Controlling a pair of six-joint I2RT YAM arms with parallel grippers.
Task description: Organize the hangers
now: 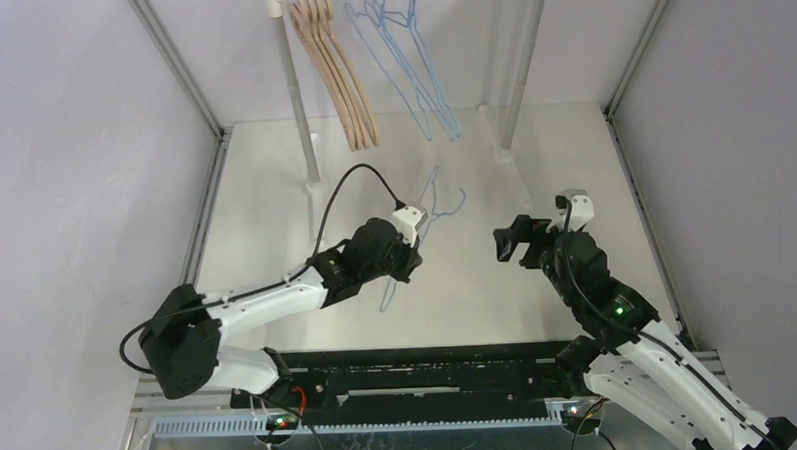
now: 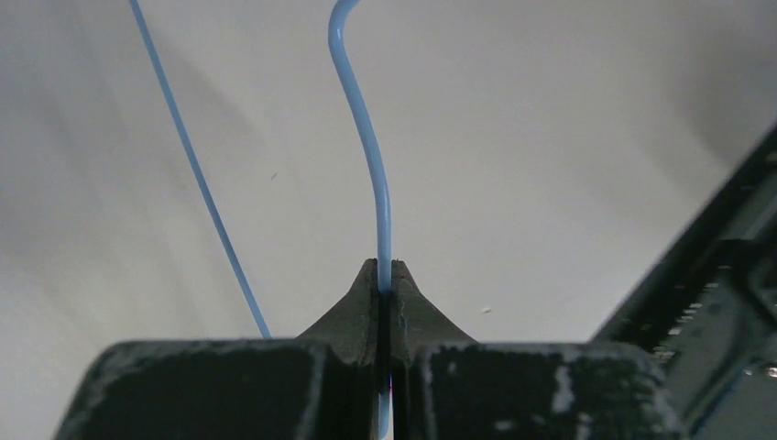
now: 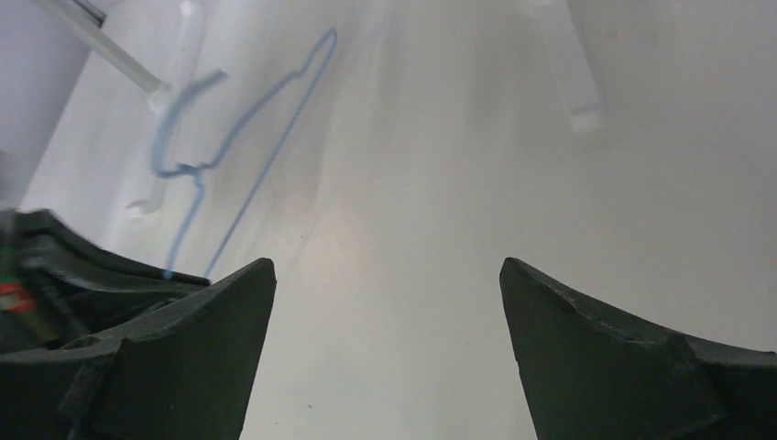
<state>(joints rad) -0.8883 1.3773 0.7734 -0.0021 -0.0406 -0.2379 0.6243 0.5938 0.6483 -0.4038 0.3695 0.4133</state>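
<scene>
- The left end effector (image 2: 386, 280) is clamped on a blue wire hanger (image 2: 384, 229) over the middle of the table (image 1: 477, 292).
- The right end effector (image 3: 385, 275) has its fingers apart and holds nothing.
- Wooden hangers (image 1: 344, 82) hang at the far edge.

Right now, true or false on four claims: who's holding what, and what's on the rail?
1. The left claw is shut on a blue wire hanger. True.
2. The right claw holds a wooden hanger. False: it is open and empty.
3. The wooden hangers hang on the rail. True.
4. The rail carries only wooden ones. False: blue hangers hang there too, beside them.
</scene>
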